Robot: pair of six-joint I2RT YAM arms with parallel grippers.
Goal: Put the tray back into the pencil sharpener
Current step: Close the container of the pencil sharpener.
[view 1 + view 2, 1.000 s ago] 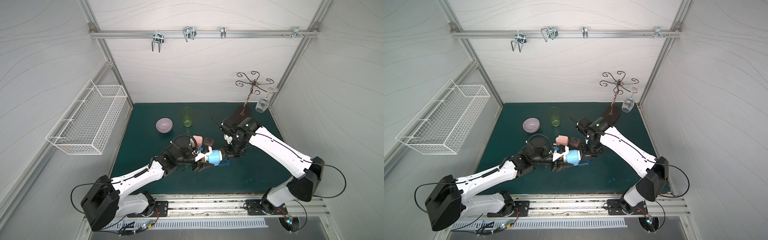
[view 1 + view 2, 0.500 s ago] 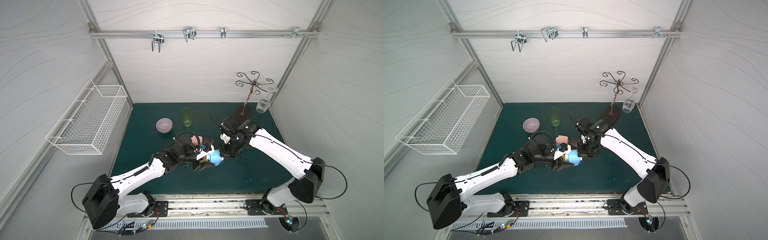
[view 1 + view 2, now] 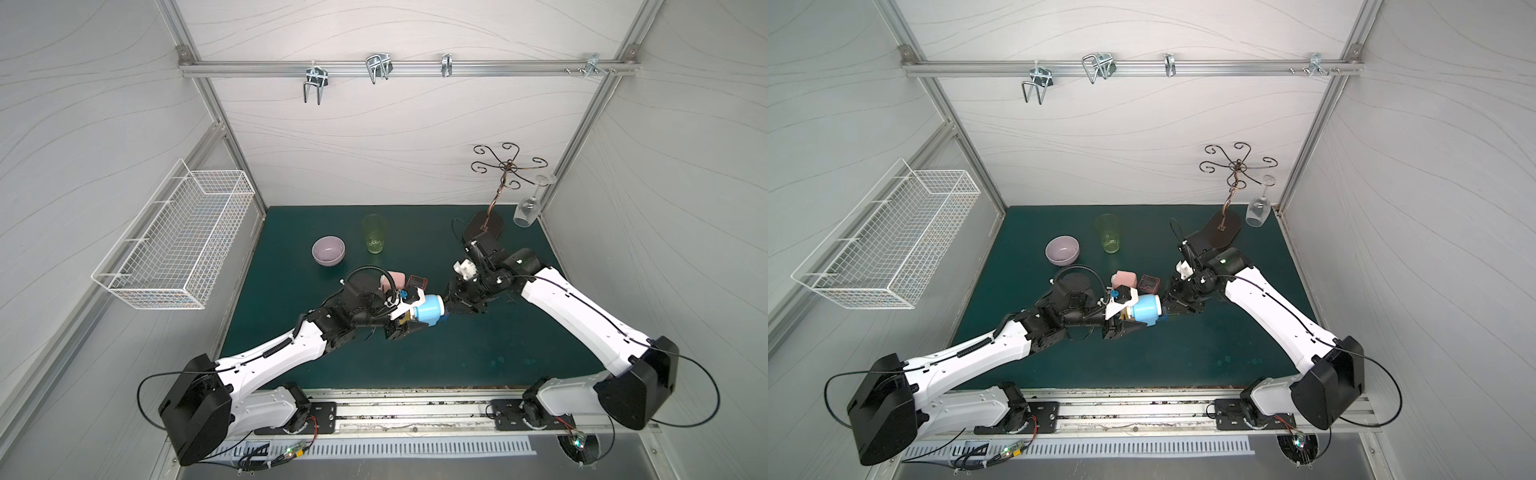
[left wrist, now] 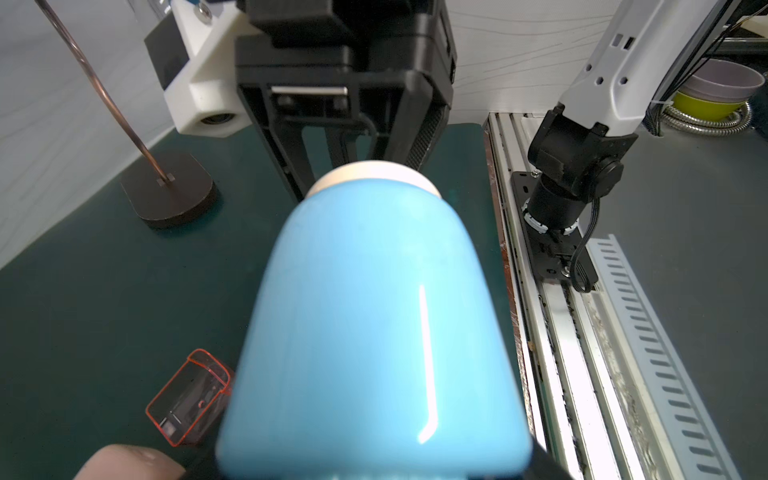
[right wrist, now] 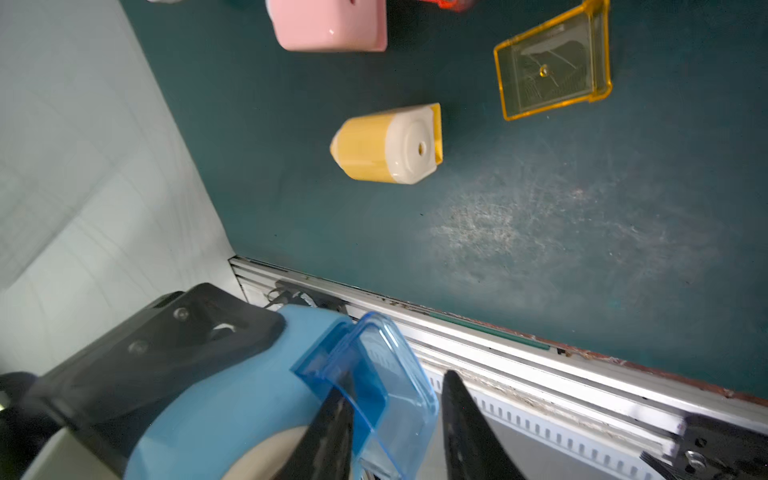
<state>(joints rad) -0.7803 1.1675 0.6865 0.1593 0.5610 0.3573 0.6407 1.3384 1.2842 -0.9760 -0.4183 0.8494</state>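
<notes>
Wire basket: white, hung on the left wall, clear of the tabletop
Bowl: pale purple, upright, near the back of the green surface
Cup: clear green, upright, just to the right of the bowl
Pink sharpener: lies on the tabletop beside the left arm's wrist
Left gripper: jaws clenched on the pencil sharpener
Red tray: clear red, next to the pink sharpener, apart from it
Pencil sharpener: light blue, held sideways above the tabletop, its cream end turned to the right arm
Tray: clear blue, partway in the pencil sharpener's body, its front sticking out at the end that faces the right arm
Right gripper: jaws released and standing apart at the tray's front; one finger lies against the tray, and nothing is pinched between them
Yellow sharpener: on the tabletop in the right wrist view, with the yellow tray near it, apart
Stand: dark base at the back right, curled hooks on top
Wine glass: hangs upside down from one hook
</notes>
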